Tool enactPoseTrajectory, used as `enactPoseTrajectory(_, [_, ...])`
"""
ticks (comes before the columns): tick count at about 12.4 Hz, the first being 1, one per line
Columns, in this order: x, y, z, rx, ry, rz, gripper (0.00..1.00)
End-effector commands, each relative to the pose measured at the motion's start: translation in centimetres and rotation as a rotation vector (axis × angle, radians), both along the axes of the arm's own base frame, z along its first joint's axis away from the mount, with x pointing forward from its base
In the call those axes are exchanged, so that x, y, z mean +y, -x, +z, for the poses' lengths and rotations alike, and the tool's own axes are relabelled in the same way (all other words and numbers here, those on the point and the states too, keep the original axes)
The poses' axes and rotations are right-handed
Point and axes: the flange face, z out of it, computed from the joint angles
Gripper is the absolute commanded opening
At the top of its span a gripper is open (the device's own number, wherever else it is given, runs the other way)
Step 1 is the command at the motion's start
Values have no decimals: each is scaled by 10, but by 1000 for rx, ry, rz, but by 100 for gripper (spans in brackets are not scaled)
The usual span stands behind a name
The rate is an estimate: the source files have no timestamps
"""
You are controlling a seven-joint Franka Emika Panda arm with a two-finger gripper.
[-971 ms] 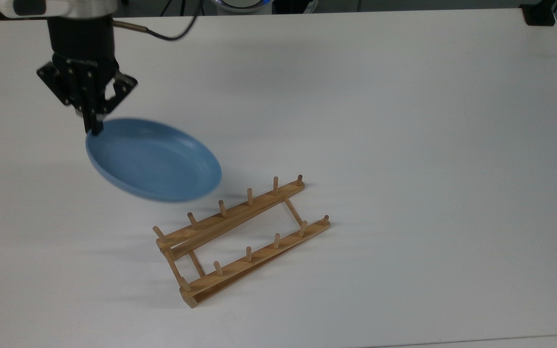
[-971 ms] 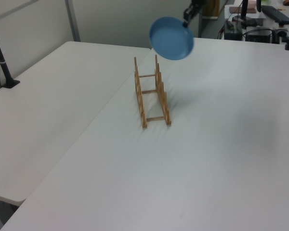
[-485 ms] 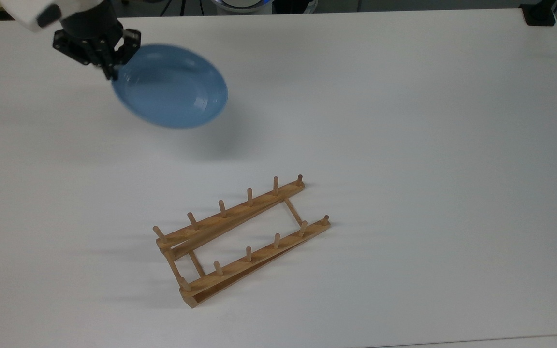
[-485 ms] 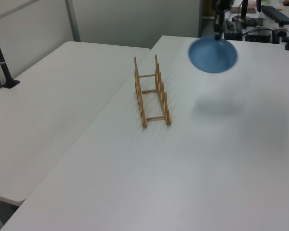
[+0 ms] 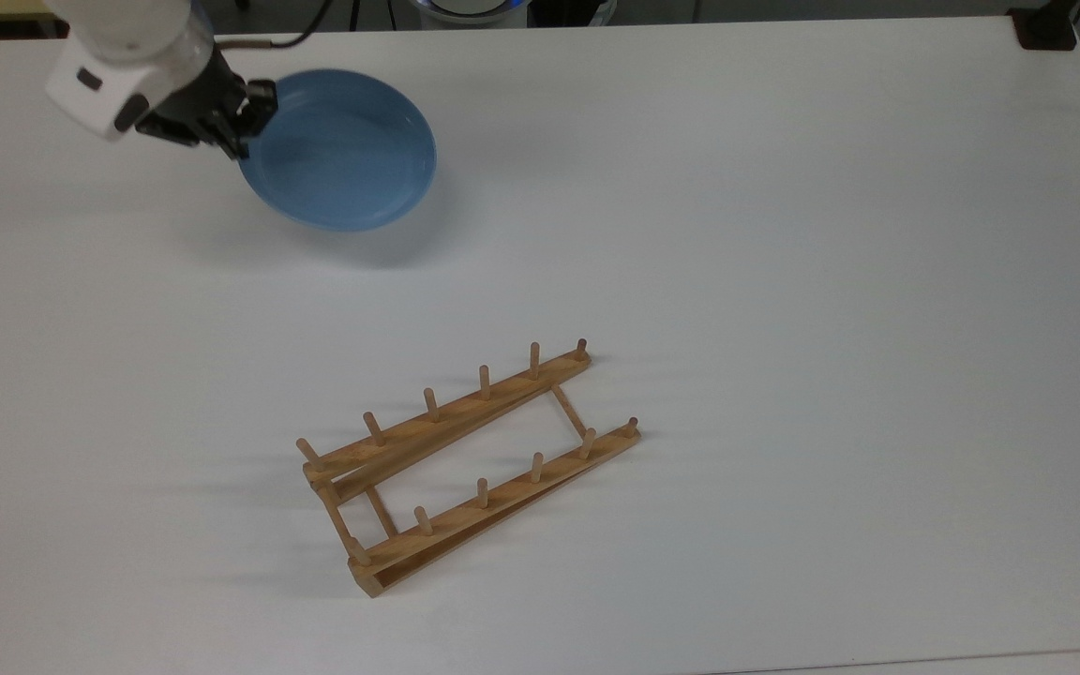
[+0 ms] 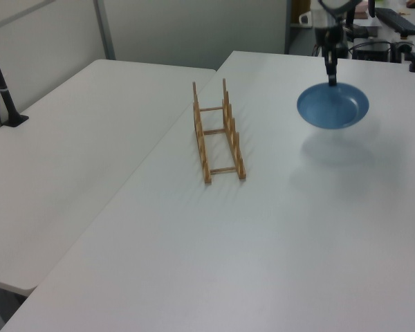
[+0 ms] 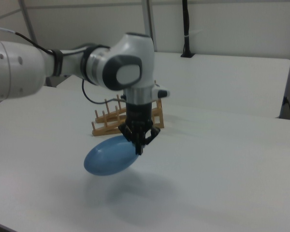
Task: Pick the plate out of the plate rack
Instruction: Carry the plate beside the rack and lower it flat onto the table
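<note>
White table (image 5: 784,234): spanning nearly the whole top view; a second white table is standing alongside it at the left view's left.

Franka Panda arm (image 7: 63,65): white shell with a black wrist, reaching in from the right view's left and pointing its black gripper (image 7: 139,149) downward. In the top view the gripper (image 5: 242,141) is sitting in the upper left of the frame. No legible writing is showing on the arm.

Plate rack (image 5: 465,464): light-brown wood, two rails with upright pegs joined by thin crossbars, lying on the table in the lower centre of the top view, carrying nothing. In the right view the rack (image 7: 108,118) is standing behind the arm.

Plate (image 5: 343,150): light blue, glossy, round. It is hanging above the table, casting a shadow below, well apart from the rack. In the left view the plate (image 6: 334,107) is appearing at upper right, roughly level. The gripper's fingers are pinching the plate's rim, clenched on it.

Black post (image 6: 1,86): standing at the left view's left edge.
</note>
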Motion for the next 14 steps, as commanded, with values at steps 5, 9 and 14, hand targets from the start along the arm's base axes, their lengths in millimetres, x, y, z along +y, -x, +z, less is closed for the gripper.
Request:
enactPoseTrajectory(5, [7,0,-96,-39,-29,15,0])
enactPoseTrajectory(9, [10,-3,-114,-43,-28,12,33])
enactPoseTrajectory(14, [5,-16,-51,-81,-9,-114,100])
